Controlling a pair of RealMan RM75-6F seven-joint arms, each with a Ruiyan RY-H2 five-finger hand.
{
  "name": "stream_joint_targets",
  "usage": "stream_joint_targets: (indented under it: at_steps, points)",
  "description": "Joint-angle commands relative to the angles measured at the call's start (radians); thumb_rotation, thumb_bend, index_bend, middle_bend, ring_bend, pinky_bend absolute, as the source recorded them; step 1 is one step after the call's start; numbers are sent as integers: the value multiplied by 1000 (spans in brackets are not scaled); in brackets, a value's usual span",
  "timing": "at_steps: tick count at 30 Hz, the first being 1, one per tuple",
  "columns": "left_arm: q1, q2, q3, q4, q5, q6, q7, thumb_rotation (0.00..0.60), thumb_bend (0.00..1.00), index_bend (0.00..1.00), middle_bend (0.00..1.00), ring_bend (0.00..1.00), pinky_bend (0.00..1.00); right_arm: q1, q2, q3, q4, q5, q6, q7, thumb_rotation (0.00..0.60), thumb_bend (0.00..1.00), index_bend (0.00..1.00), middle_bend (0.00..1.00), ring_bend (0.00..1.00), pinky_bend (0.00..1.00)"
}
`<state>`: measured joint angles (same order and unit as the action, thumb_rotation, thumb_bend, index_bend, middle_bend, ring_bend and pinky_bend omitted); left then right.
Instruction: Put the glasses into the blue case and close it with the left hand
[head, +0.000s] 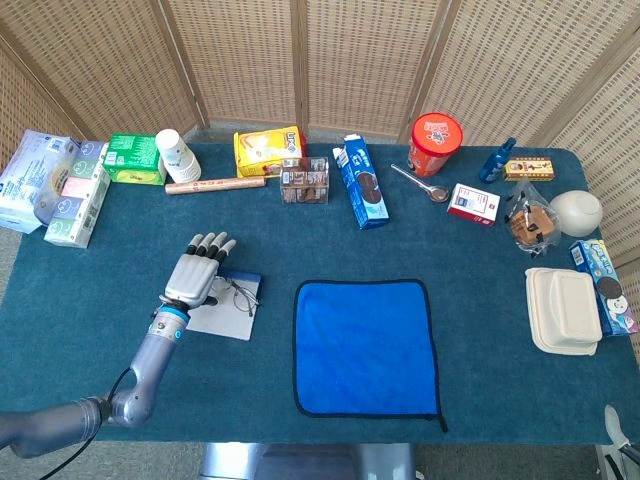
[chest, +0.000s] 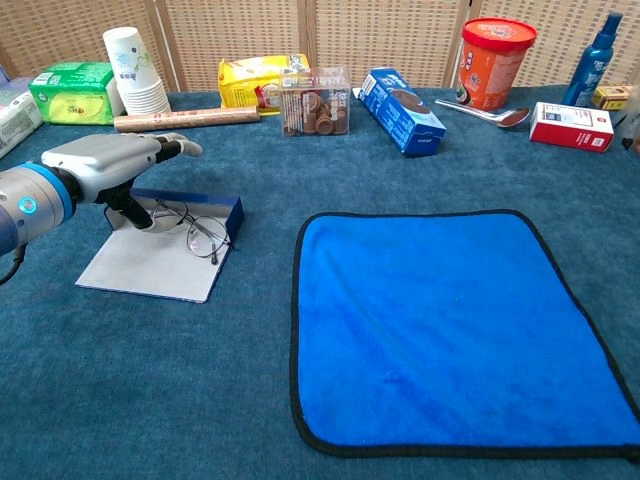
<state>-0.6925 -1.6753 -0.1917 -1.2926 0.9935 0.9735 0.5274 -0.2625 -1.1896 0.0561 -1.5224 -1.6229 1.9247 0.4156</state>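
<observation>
The blue case (chest: 218, 204) lies open left of centre, its pale lid (chest: 145, 268) flat on the table toward me. The thin-rimmed glasses (chest: 200, 232) lie partly in the case, one lens resting on the lid near its right edge. My left hand (chest: 100, 160) hovers flat over the case's left half with fingers stretched out and the thumb pointing down onto the glasses' left side. The head view shows the left hand (head: 195, 275) covering the left part of the case (head: 236, 318) beside the glasses (head: 244, 295). Only a grey sliver (head: 614, 428) shows where my right hand would be.
A blue cloth (chest: 440, 320) lies spread right of the case. Along the back stand paper cups (chest: 133, 68), a green pack (chest: 72, 90), a brown roll (chest: 185, 119), a yellow bag (chest: 250, 80), a biscuit box (chest: 402, 110) and a red tub (chest: 495, 60).
</observation>
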Motion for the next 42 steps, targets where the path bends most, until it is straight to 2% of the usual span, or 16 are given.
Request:
stream_joint_targets:
  at_steps: [1,11,19,25,28,42]
  points:
    - [-5,-4,-6,10,-6,6,0,536,280,0,0,0,0,0,0,1,0,0,0,1,401,333,40,126,0,115]
    - [3,19,-5,-25,-25,13,-15,536,278,0,0,0,0,0,0,3,4,-1,1,6,400,332,40,126,0,116]
    - [19,57,43,-132,36,15,-45,535,278,0,0,0,0,1,-1,3,10,-3,2,15,402,333,40,126,0,116]
    - [18,66,70,-187,80,24,-39,508,267,0,0,0,0,-1,-4,3,16,-1,1,23,400,333,40,126,0,116]
    - [8,54,71,-185,83,27,-18,493,266,0,0,0,0,-1,-5,3,20,-1,2,26,400,332,40,126,0,116]
    - [-44,-42,39,-100,52,27,46,500,262,0,0,0,0,-13,-8,5,43,13,11,59,399,334,40,126,0,116]
